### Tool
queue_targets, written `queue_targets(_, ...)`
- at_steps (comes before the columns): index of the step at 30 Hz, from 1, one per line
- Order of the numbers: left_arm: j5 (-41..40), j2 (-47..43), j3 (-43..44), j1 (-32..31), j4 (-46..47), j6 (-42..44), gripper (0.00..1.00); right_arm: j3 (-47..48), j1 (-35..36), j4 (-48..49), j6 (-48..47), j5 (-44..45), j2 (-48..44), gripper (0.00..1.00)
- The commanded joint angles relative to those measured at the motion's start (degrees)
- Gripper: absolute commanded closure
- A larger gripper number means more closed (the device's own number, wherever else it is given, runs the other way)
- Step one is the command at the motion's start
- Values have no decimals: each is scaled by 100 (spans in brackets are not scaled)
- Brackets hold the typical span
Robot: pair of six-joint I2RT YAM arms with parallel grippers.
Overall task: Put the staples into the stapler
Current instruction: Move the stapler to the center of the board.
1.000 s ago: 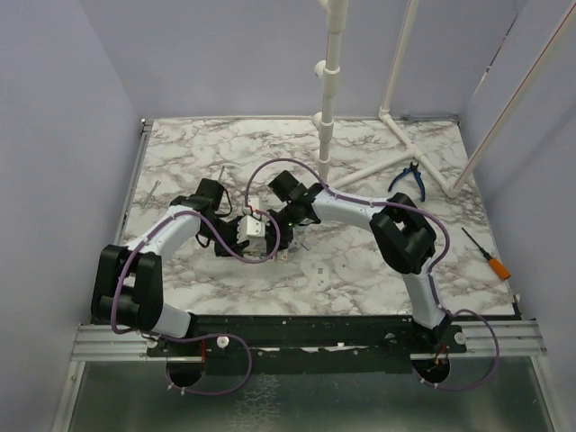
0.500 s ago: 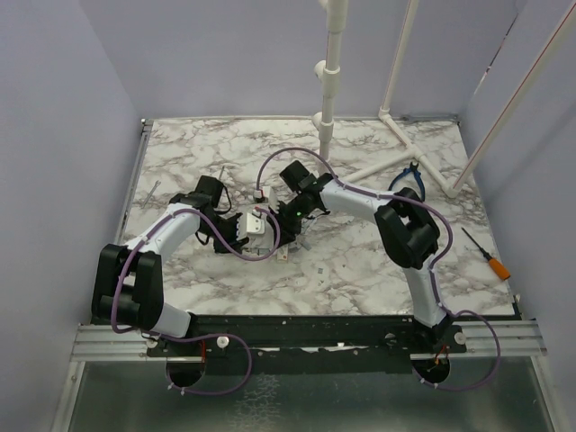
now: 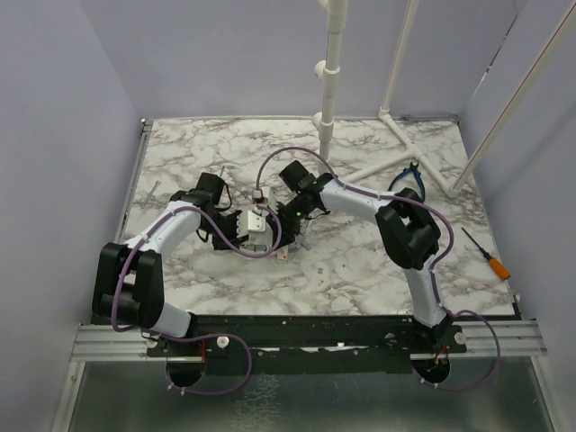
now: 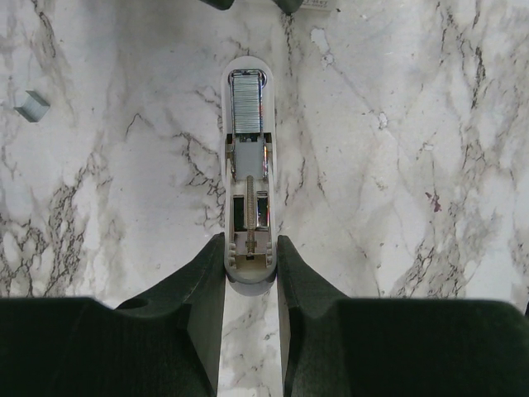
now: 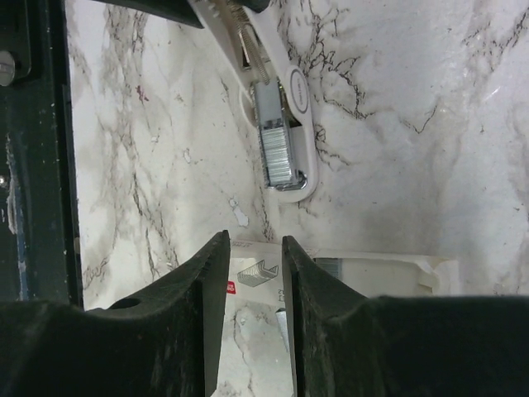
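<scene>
The stapler (image 4: 248, 178) lies open on the marble table, its white tray pointing away from my left gripper (image 4: 250, 248), which is shut on its rear end. The staples (image 4: 246, 103), a silvery strip, sit in the front of the tray. In the right wrist view the stapler (image 5: 299, 99) and the staples (image 5: 278, 153) lie beyond my right gripper (image 5: 254, 241), which is open and hovers empty over a white staple box (image 5: 364, 269). From above, both grippers meet at the stapler (image 3: 258, 225) mid-table.
In the left wrist view, a small loose staple piece (image 4: 33, 105) lies left of the stapler. Blue-handled pliers (image 3: 409, 176) lie at the back right and an orange-handled screwdriver (image 3: 487, 255) near the right edge. A white pipe frame (image 3: 328, 108) stands at the back.
My right gripper has moved only slightly. The left gripper keeps its hold and has shifted only slightly.
</scene>
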Motion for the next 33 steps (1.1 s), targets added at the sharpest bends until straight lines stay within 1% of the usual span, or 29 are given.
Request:
queue_targets(1, -297, 60, 239, -19, 7, -93, 100, 117, -112, -196, -216, -285, -415, 64)
queue_targets(3, -399, 105, 240, -20, 106, -144, 98, 130, -178, -224, -249, -348, -496, 63)
queue_targets(10, -566, 304, 293, -22, 392, -381, 97, 112, -465, -324, -308, -425, -736, 63)
queue_targets(12, -606, 300, 293, -23, 547, -518, 95, 33, -605, -325, -325, -364, -807, 62)
queue_targets(16, -691, 280, 288, -22, 801, -740, 88, -250, -910, -250, -379, -214, -1025, 61)
queue_targets(22, -711, 284, 310, -19, 834, -787, 72, -759, -1133, -108, -584, 244, -1423, 61)
queue_targets(26, -717, 233, 285, -19, 835, -753, 64, -1038, -1294, 2, -592, 313, -1557, 60)
queue_targets(31, -735, 214, 271, -19, 838, -715, 56, -1388, -1369, 90, -691, 351, -1749, 61)
queue_targets(33, -725, 210, 296, -19, 840, -728, 54, -1612, -1369, 170, -746, 376, -1873, 61)
